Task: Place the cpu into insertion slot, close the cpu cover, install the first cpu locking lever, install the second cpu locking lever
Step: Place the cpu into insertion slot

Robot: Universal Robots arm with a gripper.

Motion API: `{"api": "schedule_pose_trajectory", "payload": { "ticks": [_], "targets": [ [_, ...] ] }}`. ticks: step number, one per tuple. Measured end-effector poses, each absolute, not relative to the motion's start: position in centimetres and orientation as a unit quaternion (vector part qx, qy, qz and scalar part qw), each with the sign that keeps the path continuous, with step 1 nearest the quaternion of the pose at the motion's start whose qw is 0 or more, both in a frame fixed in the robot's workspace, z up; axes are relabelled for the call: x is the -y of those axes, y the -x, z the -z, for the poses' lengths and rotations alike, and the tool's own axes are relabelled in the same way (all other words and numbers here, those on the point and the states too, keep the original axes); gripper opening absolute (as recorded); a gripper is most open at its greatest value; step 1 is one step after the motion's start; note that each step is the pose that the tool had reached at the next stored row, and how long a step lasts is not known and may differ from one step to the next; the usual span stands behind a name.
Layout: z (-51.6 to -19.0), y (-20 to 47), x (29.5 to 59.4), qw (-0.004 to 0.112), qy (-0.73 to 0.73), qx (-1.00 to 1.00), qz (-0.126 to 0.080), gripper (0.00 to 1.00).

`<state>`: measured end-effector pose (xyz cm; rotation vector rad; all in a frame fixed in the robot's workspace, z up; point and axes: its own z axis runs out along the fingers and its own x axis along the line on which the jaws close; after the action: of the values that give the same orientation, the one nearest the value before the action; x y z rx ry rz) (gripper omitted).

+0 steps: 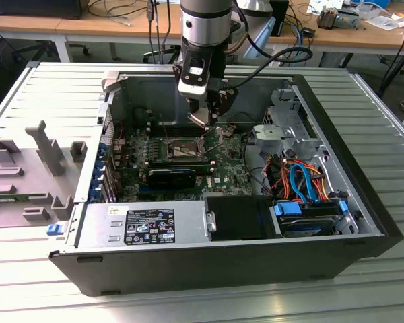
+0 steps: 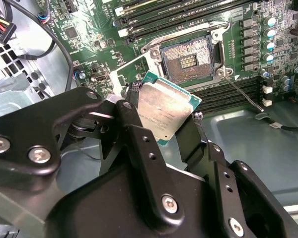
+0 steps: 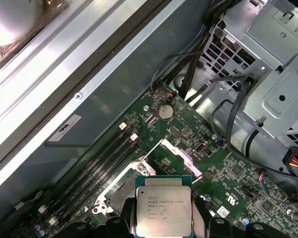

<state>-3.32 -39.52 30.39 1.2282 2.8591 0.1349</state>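
Observation:
My gripper (image 2: 164, 126) is shut on the cpu (image 2: 165, 110), a thin square chip with a silvery-grey top and green edge, held by two opposite sides. In the exterior view the gripper (image 1: 203, 121) hangs inside the open computer case, just above the green board. The insertion slot (image 2: 186, 59) lies open beyond the chip, its dark centre bare. The cpu cover (image 2: 130, 70) stands raised at the slot's side. A thin locking lever (image 2: 243, 94) sticks out, unlatched. In the first wrist view the cpu (image 3: 163, 210) hovers partly over the insertion slot (image 3: 120, 192).
Long black memory slots (image 3: 97, 166) run beside the socket. A metal drive cage (image 1: 286, 131) and orange and blue cables (image 1: 299, 182) fill the case on the exterior view's right. A black card (image 1: 172, 176) and power supply (image 1: 145, 225) sit nearer the front. Grey fixtures (image 1: 34, 168) lie outside.

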Motion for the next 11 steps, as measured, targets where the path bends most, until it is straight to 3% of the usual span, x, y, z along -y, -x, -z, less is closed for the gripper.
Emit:
{"api": "schedule_pose_trajectory", "payload": {
  "ticks": [11],
  "targets": [
    [-30.38, 3.32, 39.52, 0.014, -0.401, -0.915, -0.043, 0.54]
  ]
}}
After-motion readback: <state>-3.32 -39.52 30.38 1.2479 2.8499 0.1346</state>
